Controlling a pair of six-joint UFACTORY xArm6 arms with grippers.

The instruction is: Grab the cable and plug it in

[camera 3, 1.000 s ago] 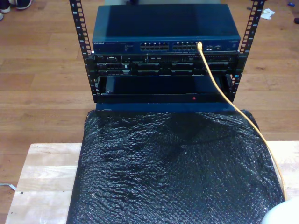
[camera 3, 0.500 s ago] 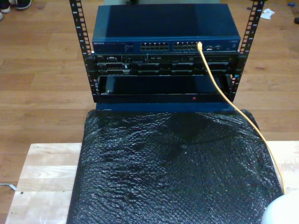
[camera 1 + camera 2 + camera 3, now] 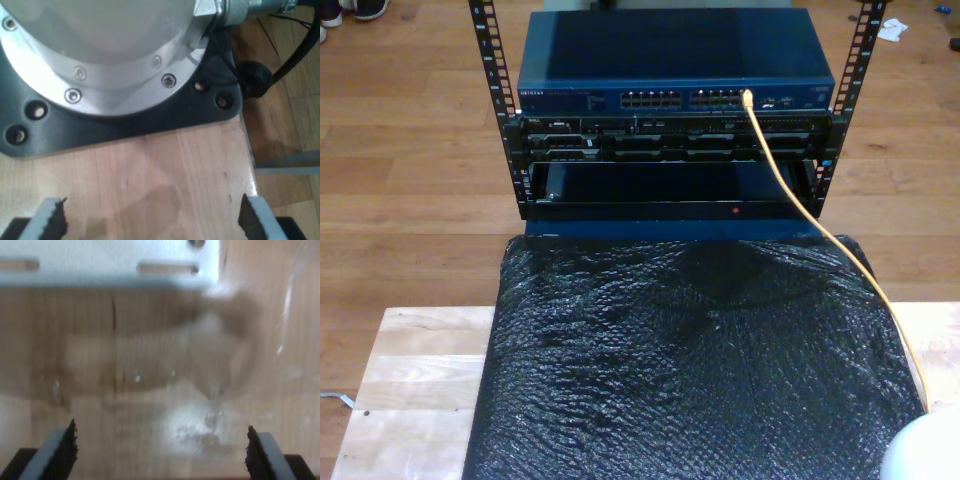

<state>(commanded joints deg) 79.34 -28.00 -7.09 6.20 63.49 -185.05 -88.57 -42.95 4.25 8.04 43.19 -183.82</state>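
The wooden tabletop (image 3: 415,385) carries a wide sheet of black bubble wrap (image 3: 690,370), and behind it stands the rack (image 3: 495,110) with a blue network switch (image 3: 670,60) on top. The yellow-orange cable (image 3: 820,230) already sits with its plug end in a port near the exterior view's right end of the switch's port row. From there it runs down across the rack front and over the wrap towards the exterior view's lower right corner, where a white rounded part of an arm (image 3: 925,450) shows.

My first gripper (image 3: 150,220) has its jaws wide apart with nothing between them, above bare wood and close to a round metal arm base on a black plate (image 3: 125,120). My second gripper (image 3: 160,447) also has its jaws apart and empty, over a blurred wooden surface beside a pale slotted plate (image 3: 100,262).

I judge that the plugging is done and the step in hand is only the retreat. To do it well I keep both grippers away from the cable, so the plug does not get pulled. I cannot confirm from here that the plug clicked fully home.
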